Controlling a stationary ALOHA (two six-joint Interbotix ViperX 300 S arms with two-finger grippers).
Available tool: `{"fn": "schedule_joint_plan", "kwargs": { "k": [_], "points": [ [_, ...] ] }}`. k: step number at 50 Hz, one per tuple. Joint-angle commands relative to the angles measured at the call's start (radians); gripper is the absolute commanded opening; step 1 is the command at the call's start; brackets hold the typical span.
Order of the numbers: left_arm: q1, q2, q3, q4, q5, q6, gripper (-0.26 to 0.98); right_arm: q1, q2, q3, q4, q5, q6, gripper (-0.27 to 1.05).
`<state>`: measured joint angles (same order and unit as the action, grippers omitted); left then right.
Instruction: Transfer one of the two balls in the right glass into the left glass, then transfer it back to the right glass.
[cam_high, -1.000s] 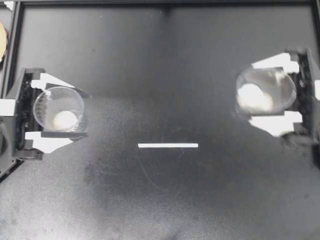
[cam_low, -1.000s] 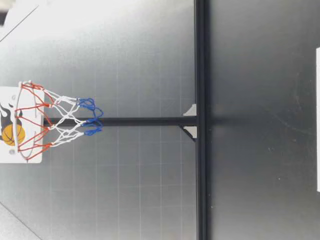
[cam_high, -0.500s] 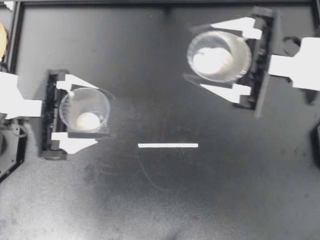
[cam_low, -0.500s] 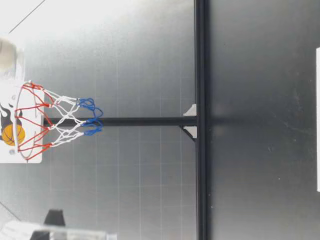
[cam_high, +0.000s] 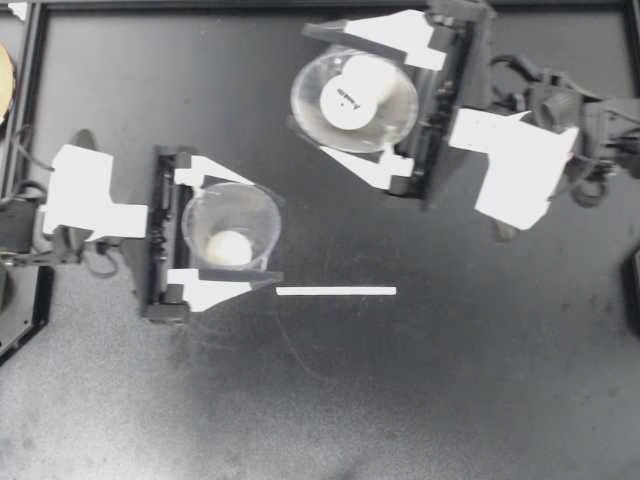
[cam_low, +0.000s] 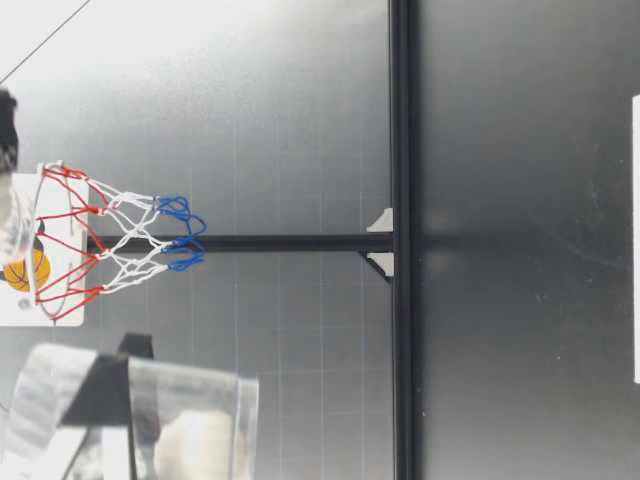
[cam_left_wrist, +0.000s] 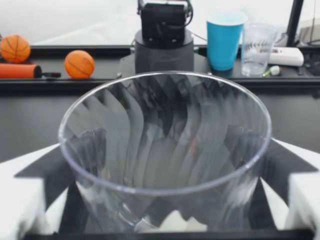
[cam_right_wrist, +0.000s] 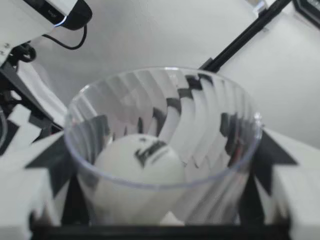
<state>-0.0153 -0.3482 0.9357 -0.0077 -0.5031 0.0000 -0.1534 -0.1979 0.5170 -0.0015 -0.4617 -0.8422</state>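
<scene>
My left gripper (cam_high: 265, 232) pinches an upright clear ribbed plastic glass (cam_high: 258, 205) holding one small white ball (cam_high: 229, 249). Well apart, my right gripper (cam_high: 316, 92) clamps a second clear glass (cam_high: 402, 112) containing two white balls (cam_high: 350, 95) (dark lettering on one).

1. Two grippers, both mine: my left gripper (cam_high: 255, 235) and my right gripper (cam_high: 315, 90), each clamped on one glass.
2. Two clear ribbed glasses in my grip: the left glass (cam_high: 192, 222) and the right glass (cam_high: 300, 105).
3. Three white balls that I can make out: the left ball (cam_high: 230, 248) in the left glass, the two right balls (cam_high: 350, 95) in the right glass.
4. One white strip (cam_high: 335, 291) on the table (cam_high: 450, 380).
5. One toy hoop (cam_low: 60, 245) with a red, white and blue net.
6. Past my left glass, two orange toy balls: the first basketball (cam_left_wrist: 15, 47) and the second basketball (cam_left_wrist: 80, 64).
7. Also there, one blue cup (cam_left_wrist: 224, 40) and one spare clear cup (cam_left_wrist: 257, 47).
</scene>
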Motion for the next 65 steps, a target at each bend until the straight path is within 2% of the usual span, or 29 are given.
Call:
{"fn": "schedule_joint_plan", "kwargs": {
  "k": [1,14,28,47,65],
  "points": [
    [-0.008,0.008,-0.044,0.0,-0.015,0.0,0.77,-0.006,0.008,-0.043,0.0,-0.02,-0.029,0.68],
    [-0.032,0.029,-0.075,0.002,-0.051,0.011,0.77,-0.006,0.044,-0.058,0.002,-0.08,-0.143,0.68],
    [-0.037,0.052,-0.089,0.002,-0.135,0.003,0.77,-0.006,0.072,-0.06,0.0,-0.161,-0.276,0.68],
    [-0.043,0.109,-0.132,0.002,-0.132,-0.003,0.77,-0.006,0.109,-0.081,0.0,-0.207,-0.396,0.68],
    [-0.044,0.117,-0.133,-0.005,-0.129,-0.011,0.77,0.002,0.13,-0.103,0.0,-0.207,-0.534,0.68]
  ]
}}
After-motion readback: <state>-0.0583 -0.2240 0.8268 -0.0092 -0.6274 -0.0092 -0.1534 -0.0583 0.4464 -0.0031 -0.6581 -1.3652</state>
